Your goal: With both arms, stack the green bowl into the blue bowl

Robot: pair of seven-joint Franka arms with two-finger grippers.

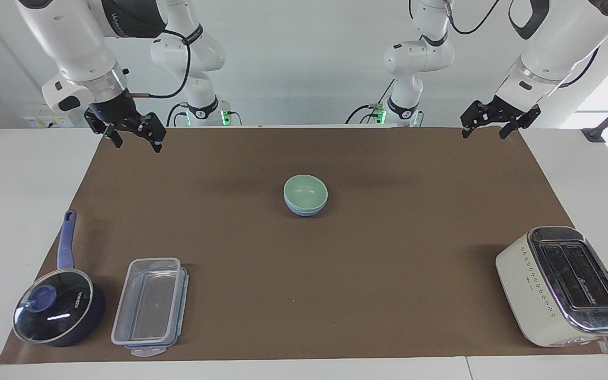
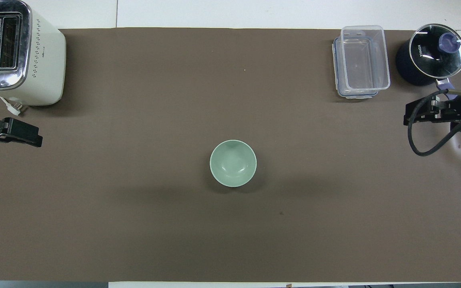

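Observation:
The green bowl sits nested inside the blue bowl at the middle of the brown mat. In the overhead view the green bowl hides the blue bowl. My right gripper is open and empty, raised over the mat's corner at the right arm's end, well apart from the bowls; it also shows in the overhead view. My left gripper is open and empty, raised over the mat's edge at the left arm's end, and shows in the overhead view.
A cream toaster stands at the left arm's end, farther from the robots than the bowls. A clear lidded container and a dark blue saucepan with a glass lid stand at the right arm's end, also farther out.

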